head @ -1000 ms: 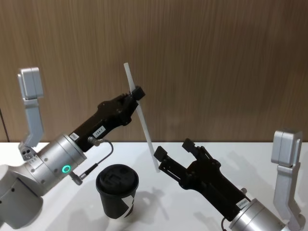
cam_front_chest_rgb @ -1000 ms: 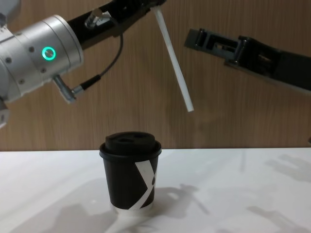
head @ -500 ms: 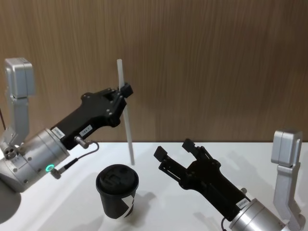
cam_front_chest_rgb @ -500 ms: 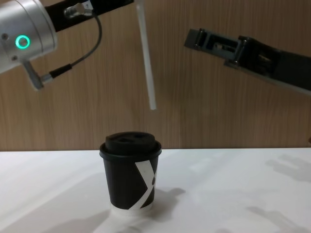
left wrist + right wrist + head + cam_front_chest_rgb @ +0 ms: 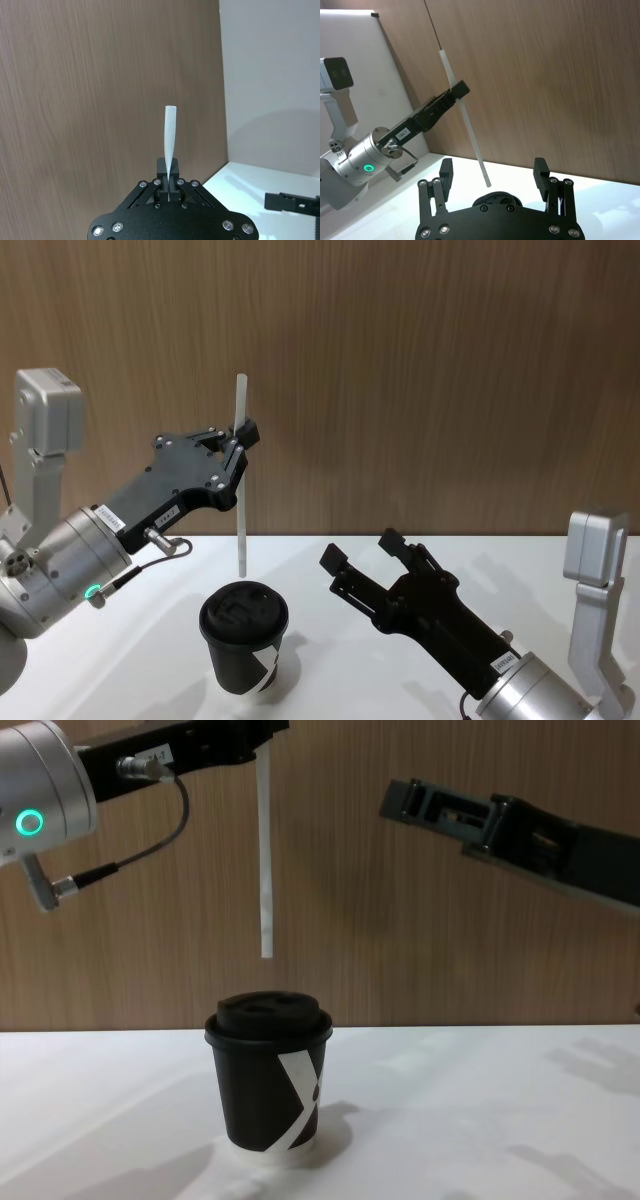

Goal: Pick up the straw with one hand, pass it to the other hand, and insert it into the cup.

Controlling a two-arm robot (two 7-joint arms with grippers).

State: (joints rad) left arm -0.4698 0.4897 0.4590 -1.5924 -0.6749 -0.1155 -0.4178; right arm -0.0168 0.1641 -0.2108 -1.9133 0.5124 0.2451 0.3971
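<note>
Your left gripper (image 5: pixel 240 436), the one with the silver wrist and green ring, sits in the upper left of the head view with its jaws clamped on the straw (image 5: pixel 240 475). The grip is on the straw's upper part, so a short stub sticks up above the fingers and the longer length hangs down. In the chest view the straw (image 5: pixel 265 850) hangs almost plumb in the upper middle-left of the frame, its lower tip above the domed lid of the black paper cup (image 5: pixel 268 1082) and clearly apart from it.

The cup (image 5: pixel 243 639) stands upright on the white table (image 5: pixel 330 680) at the lower left of centre in the head view, lid on, with its white slanted stripe facing the chest camera.

Your right gripper (image 5: pixel 362 557) hangs in the lower right of the head view with its jaws apart and nothing between them, well clear of both straw and cup.

Judging from this, the pick-up and hand-over look finished, since the straw is in the left gripper alone. What remains is the insertion: line the tip up with the lid's opening, which you cannot make out clearly here, then lower it in and let go.
</note>
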